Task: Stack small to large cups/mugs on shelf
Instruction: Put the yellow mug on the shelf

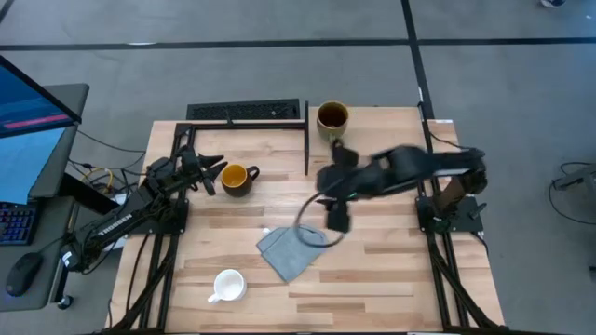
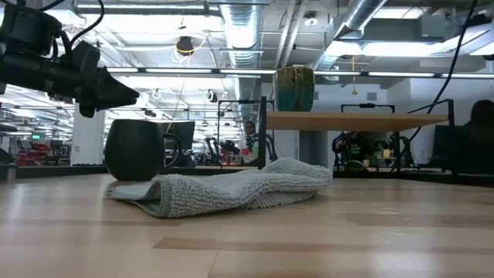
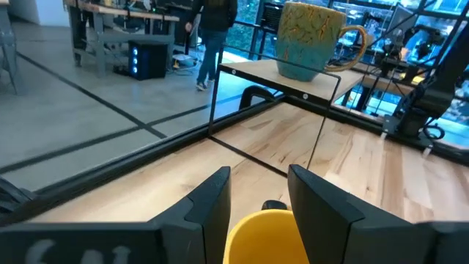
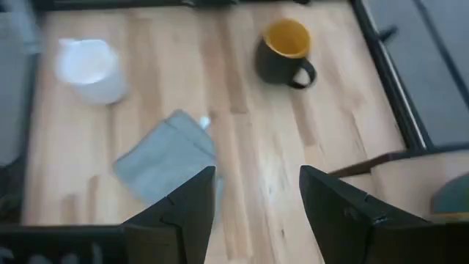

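I see the worktop carrying the shelf, with the olive-tan mug on it, beyond my right hand, whose fingers stand apart above the grey-blue cloth. My left hand, fingers apart, hovers just beside the dark yellow-lined mug. The white mug sits well in front of it.

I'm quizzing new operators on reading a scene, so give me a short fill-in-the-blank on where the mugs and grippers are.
1. The olive mug stands on the ____.
2. The left gripper hovers beside the dark mug with the ____ inside.
3. The right gripper, fingers open, hangs beside the grey ____.
4. The white mug sits on the ____.

Missing words: shelf; yellow; cloth; table
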`<state>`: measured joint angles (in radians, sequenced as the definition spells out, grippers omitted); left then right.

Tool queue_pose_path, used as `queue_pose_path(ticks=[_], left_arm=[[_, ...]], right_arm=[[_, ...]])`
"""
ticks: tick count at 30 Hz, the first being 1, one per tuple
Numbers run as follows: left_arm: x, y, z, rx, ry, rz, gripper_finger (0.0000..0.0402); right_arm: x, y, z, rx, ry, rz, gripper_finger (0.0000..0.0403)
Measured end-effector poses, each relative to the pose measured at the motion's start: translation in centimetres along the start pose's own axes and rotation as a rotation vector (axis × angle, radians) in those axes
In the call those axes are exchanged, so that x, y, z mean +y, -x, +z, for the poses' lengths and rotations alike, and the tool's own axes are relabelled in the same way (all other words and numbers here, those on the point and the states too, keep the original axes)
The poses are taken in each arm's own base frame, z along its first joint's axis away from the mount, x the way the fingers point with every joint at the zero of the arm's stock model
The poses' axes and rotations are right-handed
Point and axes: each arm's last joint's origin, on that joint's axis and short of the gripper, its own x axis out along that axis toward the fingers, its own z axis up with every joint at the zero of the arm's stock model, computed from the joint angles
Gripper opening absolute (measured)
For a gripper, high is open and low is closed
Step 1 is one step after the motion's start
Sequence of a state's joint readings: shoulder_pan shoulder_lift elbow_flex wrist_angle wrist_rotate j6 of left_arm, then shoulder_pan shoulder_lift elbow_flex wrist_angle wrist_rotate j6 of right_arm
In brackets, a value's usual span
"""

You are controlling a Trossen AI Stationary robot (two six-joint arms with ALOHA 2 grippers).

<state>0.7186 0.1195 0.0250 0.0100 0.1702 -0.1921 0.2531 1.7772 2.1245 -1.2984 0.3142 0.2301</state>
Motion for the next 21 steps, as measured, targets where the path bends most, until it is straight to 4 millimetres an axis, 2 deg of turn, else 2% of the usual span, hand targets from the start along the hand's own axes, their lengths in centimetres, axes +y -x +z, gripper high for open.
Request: queue_pose_path(ticks=[5,8,16,21], left_arm=[[0.0,0.0,0.0,0.003,0.015,0.001,0.0128],[0.0,0.0,-0.1,0.007,0.005,0.001,0.0128],[0.0,-0.1,-0.1,0.012,0.056,0.003,0.0128],[0.0,-0.1,-0.1,0.010,0.059,0.000,0.0128]], right_arm=[[1.7,-7.5,-0.3,0.069,-0.047,-0.013,0.0221],[2.8,-10.9,-0.5,0.079,0.011,0.016,0.0221],[4.8,-18.1,-2.0,0.204,0.123,0.003,0.0221],[5.2,-21.3,-5.1,0.325,0.159,-0.043,0.0221]])
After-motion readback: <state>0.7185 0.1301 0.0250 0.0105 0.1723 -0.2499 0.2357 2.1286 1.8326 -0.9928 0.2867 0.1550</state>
